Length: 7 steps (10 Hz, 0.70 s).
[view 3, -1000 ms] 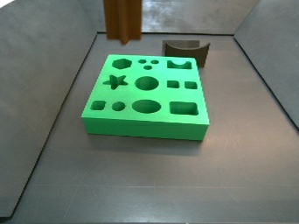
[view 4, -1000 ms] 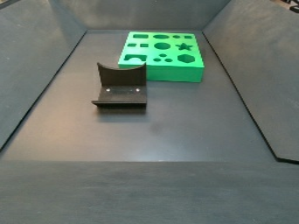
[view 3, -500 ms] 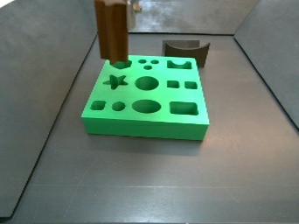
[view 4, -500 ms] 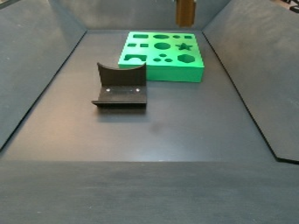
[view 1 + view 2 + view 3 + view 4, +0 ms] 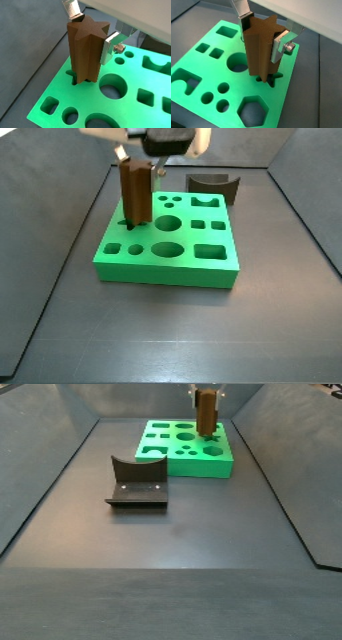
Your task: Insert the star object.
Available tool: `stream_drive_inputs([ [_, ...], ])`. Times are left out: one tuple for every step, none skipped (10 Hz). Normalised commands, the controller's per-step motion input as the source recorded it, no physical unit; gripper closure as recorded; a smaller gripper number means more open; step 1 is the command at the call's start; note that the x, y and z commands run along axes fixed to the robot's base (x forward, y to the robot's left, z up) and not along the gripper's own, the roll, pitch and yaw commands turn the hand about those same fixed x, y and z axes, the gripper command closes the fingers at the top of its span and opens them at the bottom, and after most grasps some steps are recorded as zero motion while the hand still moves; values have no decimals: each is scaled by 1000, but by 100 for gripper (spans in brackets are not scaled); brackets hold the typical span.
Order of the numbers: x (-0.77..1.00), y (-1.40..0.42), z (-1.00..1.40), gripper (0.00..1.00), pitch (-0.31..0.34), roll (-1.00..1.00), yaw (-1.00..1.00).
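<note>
The star object (image 5: 85, 50) is a tall brown ridged peg with a star-shaped end. My gripper (image 5: 92, 29) is shut on its upper part, a silver finger on each side. It stands upright over the green block (image 5: 143, 107), its lower end at the star-shaped hole (image 5: 271, 80), which shows just round its foot. In a side view the peg (image 5: 134, 194) stands on the block's left part (image 5: 201, 268). In the other side view the peg (image 5: 207, 412) stands over the block's far right part (image 5: 167, 446). How deep it sits cannot be told.
The green block has several other cut-out holes, round (image 5: 113, 86), square and hexagonal (image 5: 254, 111). A short dark curved block (image 5: 211, 184) stands behind the green block. The dark fixture (image 5: 136, 482) stands on the floor beside the block. Grey walls enclose the floor.
The gripper has come down with the star object and moved over the block. The peg's lower end now stands at the star-shaped hole instead of hanging above the block's far edge.
</note>
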Motion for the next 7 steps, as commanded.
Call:
stream_drive_inputs([
  [-86,0,-374,100,-67,103,63],
  [-209,83,-294,100,-20,153,71],
  [-309,0,-191,100,-49,169,97],
  [-369,-63,-129,100,-99,206,126],
  [-323,-143,-189,100,-131,211,146],
  [60,-120,-423,100,0,157,114],
  [309,0,-506,100,27,167,63],
])
